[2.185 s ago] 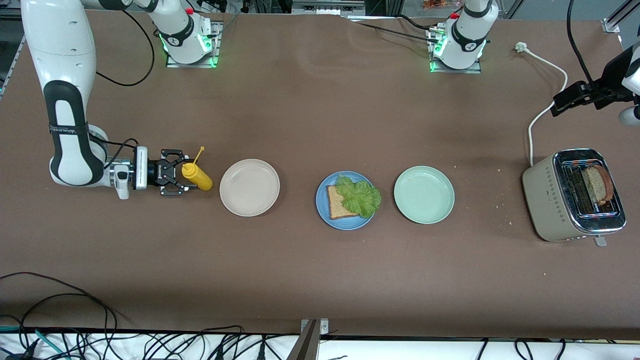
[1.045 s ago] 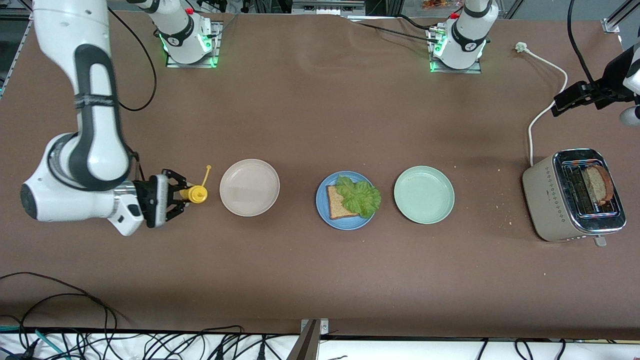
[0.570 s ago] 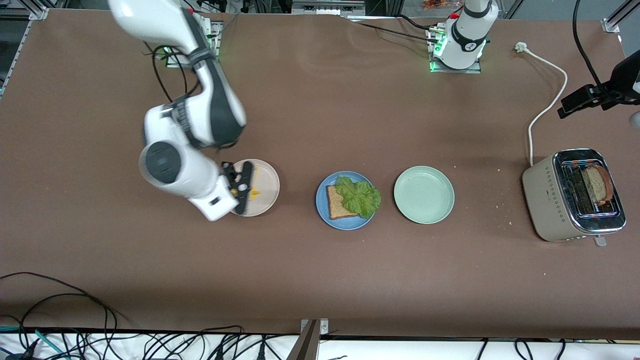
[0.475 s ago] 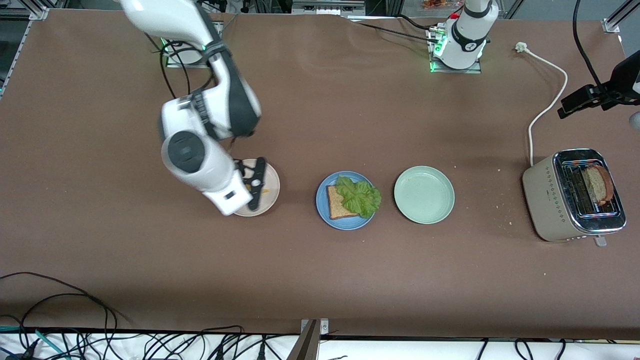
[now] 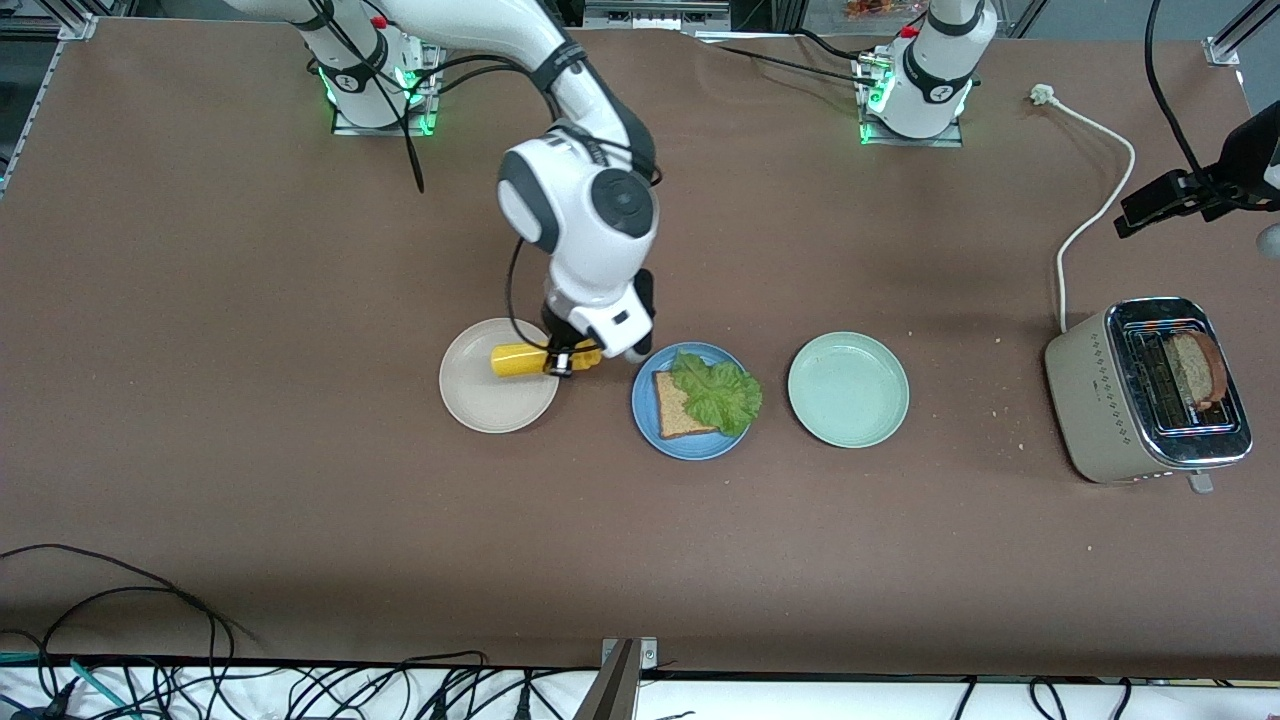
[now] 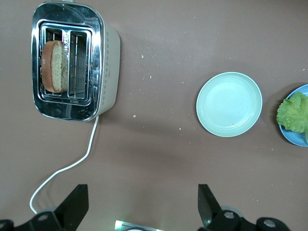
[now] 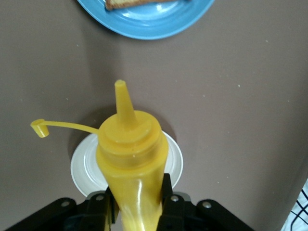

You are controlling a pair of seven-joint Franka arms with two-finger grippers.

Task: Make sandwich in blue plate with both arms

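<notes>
Right gripper, frame centre, clamps glossy yellow squeeze bottle over round beige plate. Ruffled lettuce, toast on blue plate. Left gripper, upper right, fingers apart.

**A robotics lab dressed up as a kitchen**

A brown-covered worktop is serving as the stage, and two white arms are standing bolted to metal base plates at its 12 o'clock edge, their bases glowing green. Bundles of black cables are trailing along the 6 o'clock edge, and aluminium framing is showing at the 1 o'clock corner. The kitchen things are reading as props: a beige toaster is sitting at 3 o'clock with its white cord lying unplugged on the cloth, and three plain plates are lining up across the middle.
</notes>
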